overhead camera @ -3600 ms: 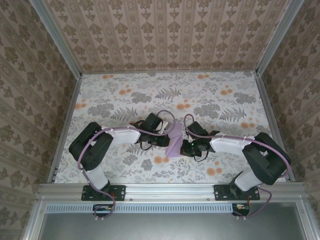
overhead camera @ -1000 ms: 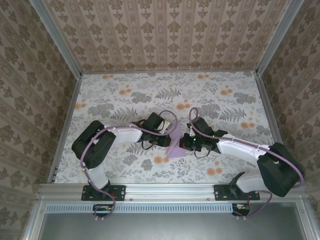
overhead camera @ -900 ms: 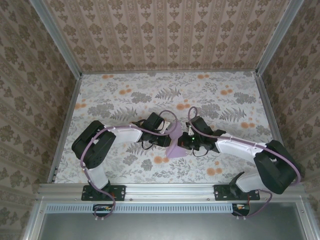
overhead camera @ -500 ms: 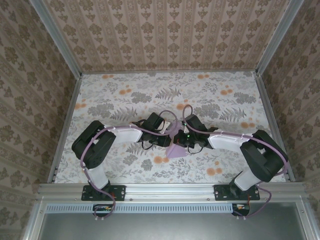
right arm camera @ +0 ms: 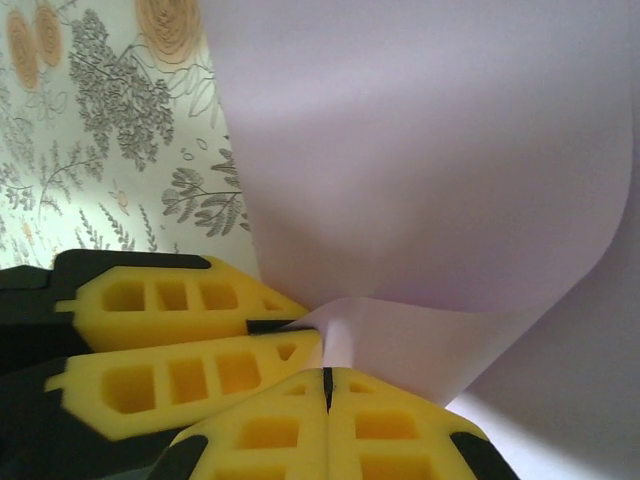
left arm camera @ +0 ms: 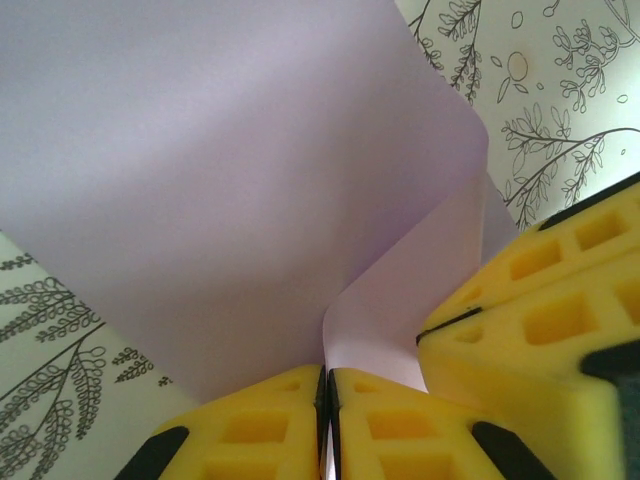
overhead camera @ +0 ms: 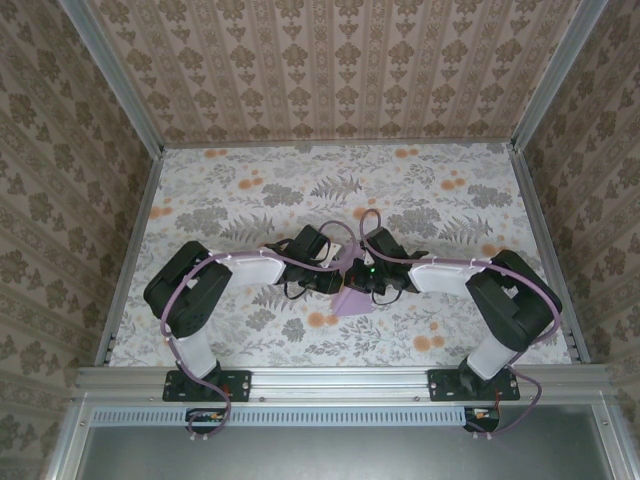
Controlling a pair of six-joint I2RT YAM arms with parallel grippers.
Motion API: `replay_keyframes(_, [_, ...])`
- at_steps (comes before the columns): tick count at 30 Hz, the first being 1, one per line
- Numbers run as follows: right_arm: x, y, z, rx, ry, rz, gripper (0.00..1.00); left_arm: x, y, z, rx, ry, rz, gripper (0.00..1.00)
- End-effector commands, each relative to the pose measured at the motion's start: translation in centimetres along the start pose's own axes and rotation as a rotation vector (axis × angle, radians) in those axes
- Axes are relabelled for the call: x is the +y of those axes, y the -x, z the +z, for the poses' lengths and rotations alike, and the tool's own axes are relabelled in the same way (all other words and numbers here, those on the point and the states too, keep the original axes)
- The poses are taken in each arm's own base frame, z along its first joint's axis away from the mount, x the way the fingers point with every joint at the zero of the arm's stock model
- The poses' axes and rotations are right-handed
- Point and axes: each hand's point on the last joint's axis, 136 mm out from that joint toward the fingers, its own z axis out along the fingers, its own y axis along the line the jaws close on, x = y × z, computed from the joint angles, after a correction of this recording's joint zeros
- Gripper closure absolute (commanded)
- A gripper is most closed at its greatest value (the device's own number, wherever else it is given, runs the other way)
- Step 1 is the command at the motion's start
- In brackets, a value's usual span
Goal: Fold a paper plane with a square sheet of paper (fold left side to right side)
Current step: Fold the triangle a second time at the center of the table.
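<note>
The paper plane [overhead camera: 352,300] is a pale lilac folded sheet at the table's middle, partly raised off the surface between both grippers. My left gripper [overhead camera: 336,277] comes in from the left and is slightly open at a paper edge [left arm camera: 250,180], its jaws a little apart. From the right, my right gripper [overhead camera: 360,281] is shut on a curled fold of the same paper [right arm camera: 420,150], right at its tips [right arm camera: 327,378]. The two grippers nearly touch: the right one's yellow fingers [left arm camera: 540,300] show in the left wrist view, the left one's fingers [right arm camera: 170,330] in the right wrist view.
The table [overhead camera: 250,200] has a flower-print cover with orange blossoms and grey leaves. Patterned walls [overhead camera: 60,200] close it in on the left, right and back. A metal rail [overhead camera: 330,378] with the arm bases runs along the near edge.
My right gripper has moved left, up to the left gripper, and its arm has stretched across. The paper between them has bunched narrower. The left arm has stayed put.
</note>
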Motion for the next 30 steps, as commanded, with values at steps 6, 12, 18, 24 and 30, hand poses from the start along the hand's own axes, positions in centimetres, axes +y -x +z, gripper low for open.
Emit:
replay_keyframes(6, [-1.5, -0.4, 0.3, 0.016, -0.059, -0.009, 1.00, 0.2, -1.1, 0.7, 0.060, 0.016, 0.014, 0.86])
replay_keyframes(12, [-2.5, -0.9, 0.3, 0.024, -0.094, -0.006, 1.00, 0.2, -1.1, 0.8, 0.064, 0.016, 0.014, 0.86])
replay_keyframes(18, [-3.4, -1.3, 0.4, 0.032, -0.118, 0.001, 1.00, 0.1, -1.1, 0.9, 0.070, 0.018, 0.018, 0.87])
replay_keyframes(24, [-4.5, -1.9, 0.4, 0.040, -0.147, 0.013, 1.00, 0.1, -1.1, 0.9, 0.072, 0.019, 0.021, 0.87])
replay_keyframes(30, [-5.5, -2.4, 0.6, 0.048, -0.170, 0.027, 1.00, -0.1, -0.8, 0.4, 0.058, 0.026, 0.026, 0.84])
